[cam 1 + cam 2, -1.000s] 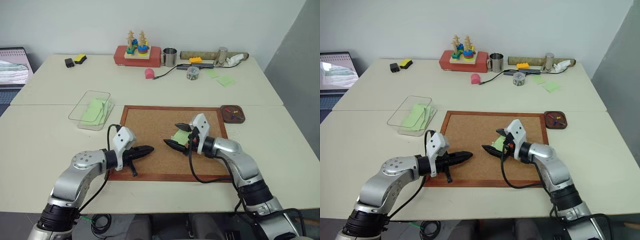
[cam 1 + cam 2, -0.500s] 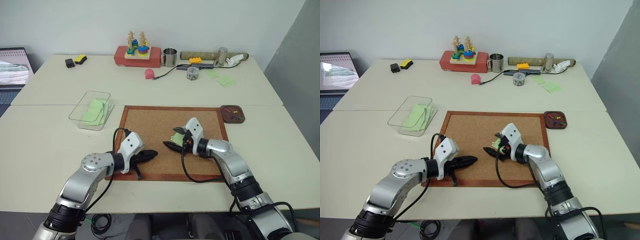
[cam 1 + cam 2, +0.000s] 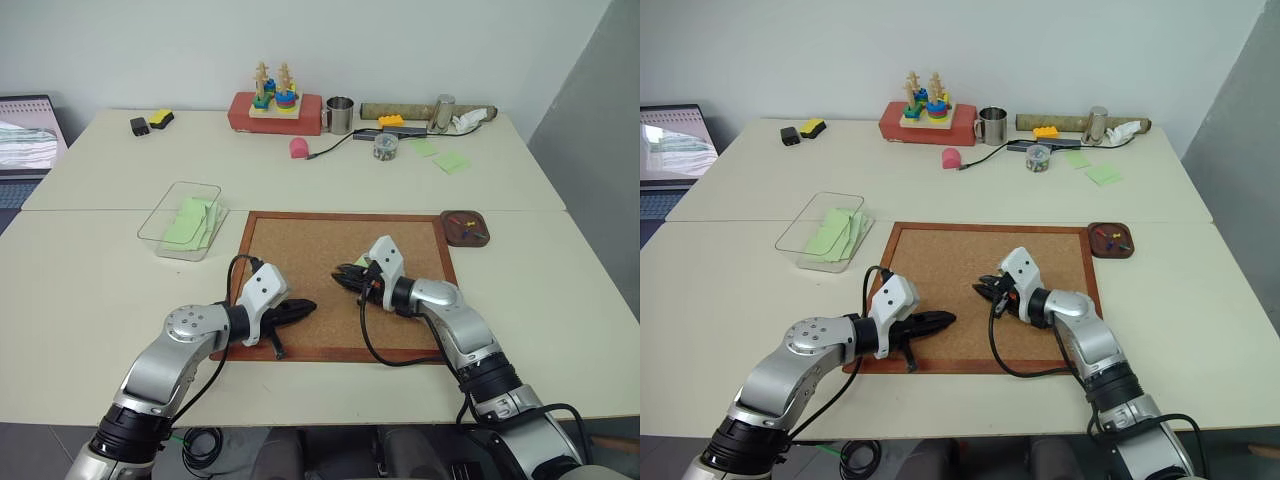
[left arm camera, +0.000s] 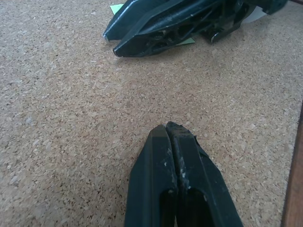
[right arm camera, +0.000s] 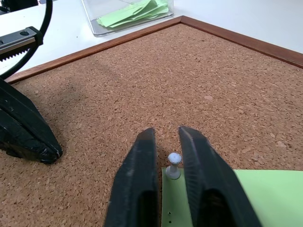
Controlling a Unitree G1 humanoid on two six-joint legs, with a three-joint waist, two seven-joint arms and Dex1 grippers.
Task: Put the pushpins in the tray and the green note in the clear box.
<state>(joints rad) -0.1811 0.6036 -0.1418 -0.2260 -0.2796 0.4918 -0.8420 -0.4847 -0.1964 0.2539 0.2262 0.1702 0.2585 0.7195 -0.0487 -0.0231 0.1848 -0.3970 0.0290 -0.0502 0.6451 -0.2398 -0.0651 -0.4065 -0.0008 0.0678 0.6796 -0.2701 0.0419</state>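
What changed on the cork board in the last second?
The right gripper came down over the green note and closed around the white pushpin stuck in it. The left gripper stayed shut, the clear box and tray unmoved.

1. Your left gripper (image 4: 166, 128) hangs low over the cork board (image 3: 300, 250) near its front left corner, black fingers pressed together, pointing toward the board's middle.
2. Your right gripper (image 5: 166, 137) sits low over the board's centre, fingers drawn close about a white pushpin (image 5: 173, 163), a narrow gap showing either side.
3. Both forearms reach in from the board's front edge, the grippers' tips angled toward each other.
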